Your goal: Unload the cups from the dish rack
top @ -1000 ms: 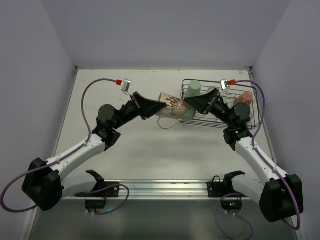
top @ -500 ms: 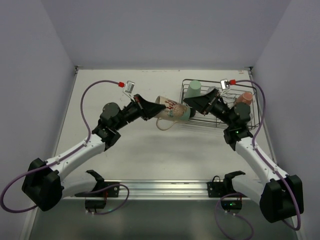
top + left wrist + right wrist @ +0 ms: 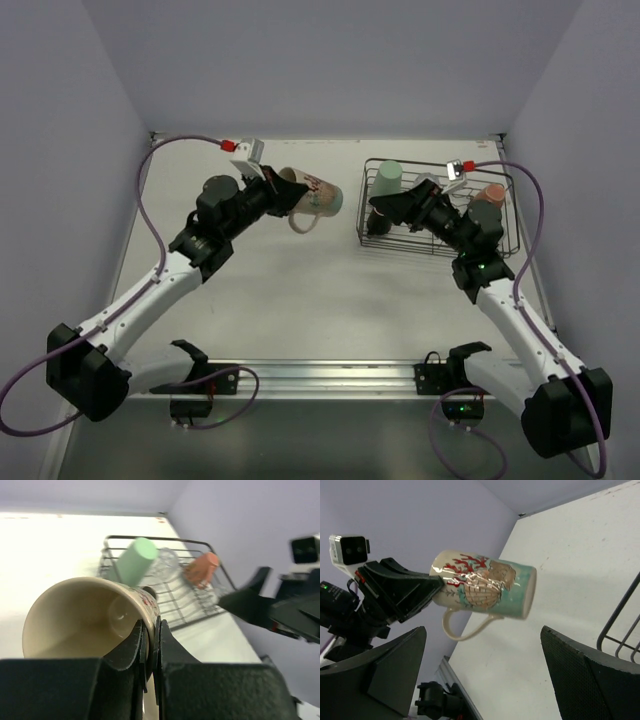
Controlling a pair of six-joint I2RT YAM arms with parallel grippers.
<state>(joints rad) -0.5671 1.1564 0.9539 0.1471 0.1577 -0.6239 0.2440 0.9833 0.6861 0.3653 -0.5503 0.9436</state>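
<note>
My left gripper is shut on the rim of a cream mug with a handle, red coral print and teal base, holding it on its side in the air left of the dish rack. In the left wrist view one finger is inside the mug and the other outside. The rack holds a mint green cup and a salmon-pink cup, both upside down. My right gripper is open and empty at the rack's left end, facing the mug. No brown cup shows clearly.
The dark wire rack stands at the back right of the white table, near the right wall. The right arm reaches over the rack's near side. A metal rail runs along the table's near edge.
My left gripper has carried the mug left and toward the back, away from the rack and the right gripper. The right gripper has stayed by the rack's left end.
</note>
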